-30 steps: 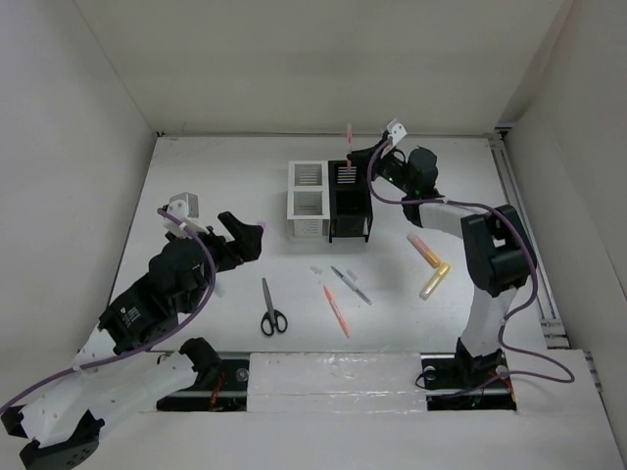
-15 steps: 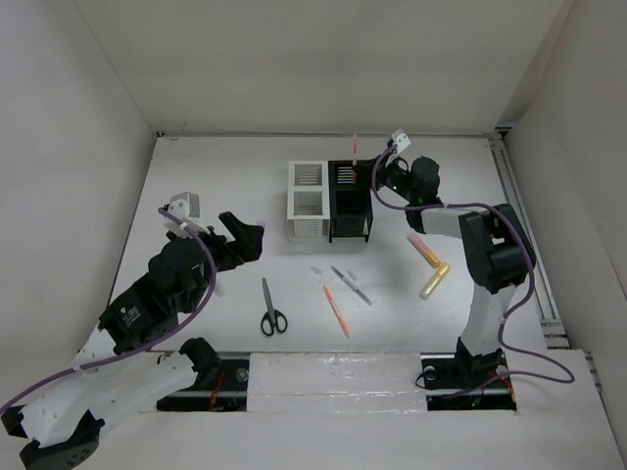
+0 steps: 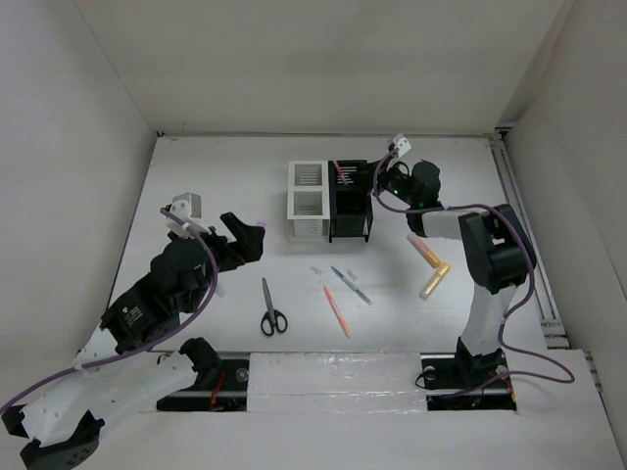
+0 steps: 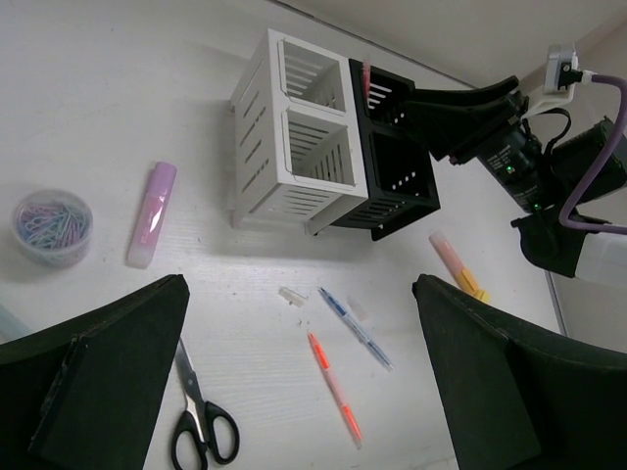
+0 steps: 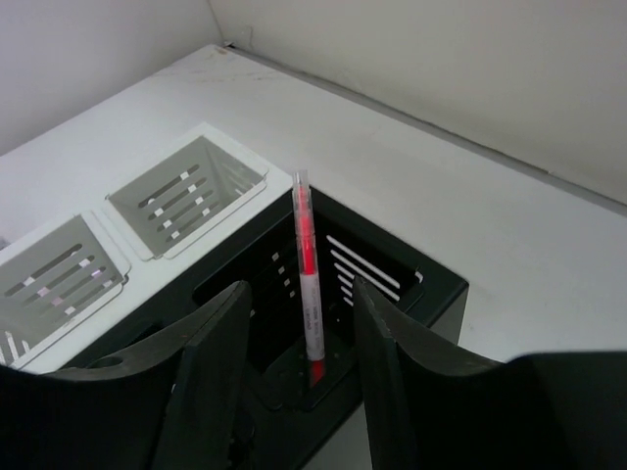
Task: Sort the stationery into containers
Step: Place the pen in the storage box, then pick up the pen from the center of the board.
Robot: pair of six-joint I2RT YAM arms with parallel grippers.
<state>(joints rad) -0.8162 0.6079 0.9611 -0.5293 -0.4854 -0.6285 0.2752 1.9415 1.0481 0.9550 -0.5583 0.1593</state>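
Red plastic, likely light, stiff and slick: the pen stands nearly upright in the far compartment of the black organizer, long axis vertical with a slight lean. If regripped, mid-barrel looks best. The right claw is spread either side of it, seemingly not touching. The left claw hangs apart and empty over the bench.

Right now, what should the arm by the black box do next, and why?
Probably lift the right tool clear: its fingers stand apart around the red pen, which stands in the black organizer's far compartment. Two highlighters lie nearby, unsorted.
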